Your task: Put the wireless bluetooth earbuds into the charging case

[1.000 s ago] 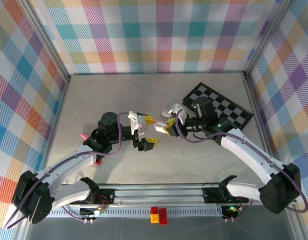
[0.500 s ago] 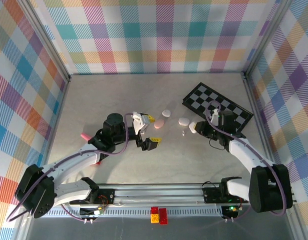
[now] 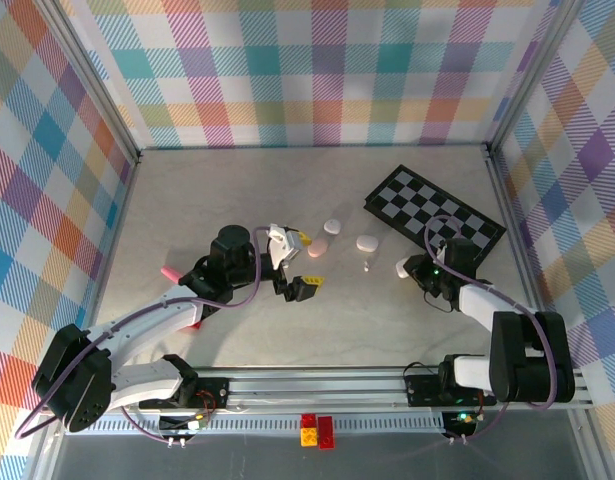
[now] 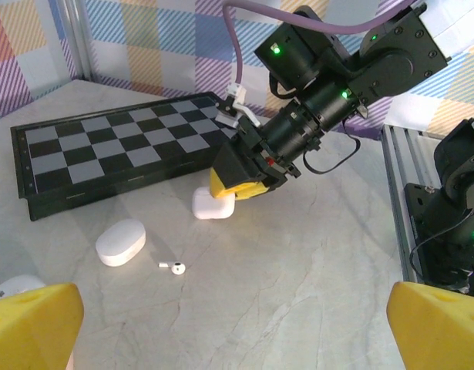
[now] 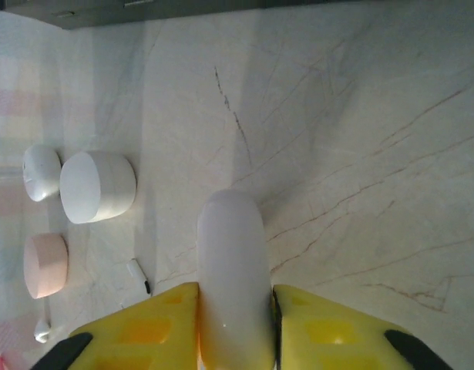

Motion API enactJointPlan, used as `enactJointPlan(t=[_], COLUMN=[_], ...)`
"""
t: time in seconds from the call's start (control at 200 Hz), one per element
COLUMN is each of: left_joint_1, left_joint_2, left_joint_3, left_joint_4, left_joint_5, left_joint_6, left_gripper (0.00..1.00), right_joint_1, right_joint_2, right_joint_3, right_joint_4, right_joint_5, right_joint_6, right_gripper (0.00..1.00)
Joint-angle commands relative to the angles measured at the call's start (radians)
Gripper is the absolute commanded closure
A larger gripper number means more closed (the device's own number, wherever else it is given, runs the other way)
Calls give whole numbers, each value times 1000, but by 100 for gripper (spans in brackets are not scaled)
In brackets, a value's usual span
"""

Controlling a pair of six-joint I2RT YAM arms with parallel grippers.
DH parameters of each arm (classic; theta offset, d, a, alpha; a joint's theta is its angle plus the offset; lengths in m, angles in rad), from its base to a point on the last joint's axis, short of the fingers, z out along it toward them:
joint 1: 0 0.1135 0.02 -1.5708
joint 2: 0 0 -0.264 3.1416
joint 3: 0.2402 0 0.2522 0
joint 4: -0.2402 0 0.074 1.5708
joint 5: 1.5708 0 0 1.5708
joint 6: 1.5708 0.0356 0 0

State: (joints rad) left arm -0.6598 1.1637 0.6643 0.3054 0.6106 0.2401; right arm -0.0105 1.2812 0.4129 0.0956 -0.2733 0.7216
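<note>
earbud (image 4: 173,267): tiny, white, lay flat beside a white case | case (image 5: 230,277): white, oval, closed, on edge, pinched in right gripper (image 5: 235,301) | white cases (image 3: 367,243): two, flat | pink case (image 3: 315,249): flat

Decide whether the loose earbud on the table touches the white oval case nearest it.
Apart. The left wrist view shows the earbud lying beside the white oval case with bare table between them.

Built from white shell links and black joint housings, left arm (image 3: 137,325) and right arm (image 3: 479,298) alike. Trailed by looping purple cable (image 4: 238,46) and lit with small green lamps (image 4: 277,48) at the black wrist. Tipped with yellow pads (image 4: 28,324).
</note>
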Motion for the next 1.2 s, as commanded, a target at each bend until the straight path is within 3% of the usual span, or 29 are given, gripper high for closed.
enactJointPlan(t=[0.0, 0.12, 0.305, 0.535, 0.78, 1.02, 1.195], left_joint_1=[-13, 3, 6, 6, 6, 39, 97], left_joint_2=[12, 41, 142, 279, 453, 562, 493], left_joint_3=[44, 48, 118, 201, 348, 451, 353], left_joint_4=[-70, -105, -191, -195, -284, -428, -416], left_joint_5=[-16, -99, -254, -397, -557, -647, -668], left_joint_6=[39, 48, 37, -52, -159, -320, -402], left_gripper=[0, 0, 1, 0, 0, 0, 0], right_joint_1=[-11, -10, -6, 43, 186, 361, 418], right_joint_2=[-6, -73, -165, -227, -185, 30, 256], right_joint_3=[10, 33, 89, 144, 203, 390, 588], right_joint_4=[-86, -128, -199, -225, -226, -294, -360], right_joint_5=[89, 111, 100, 47, 39, 86, 139], right_joint_6=[-46, -115, -222, -312, -389, -560, -625], right_gripper=[54, 33, 20, 18, 18, 17, 16])
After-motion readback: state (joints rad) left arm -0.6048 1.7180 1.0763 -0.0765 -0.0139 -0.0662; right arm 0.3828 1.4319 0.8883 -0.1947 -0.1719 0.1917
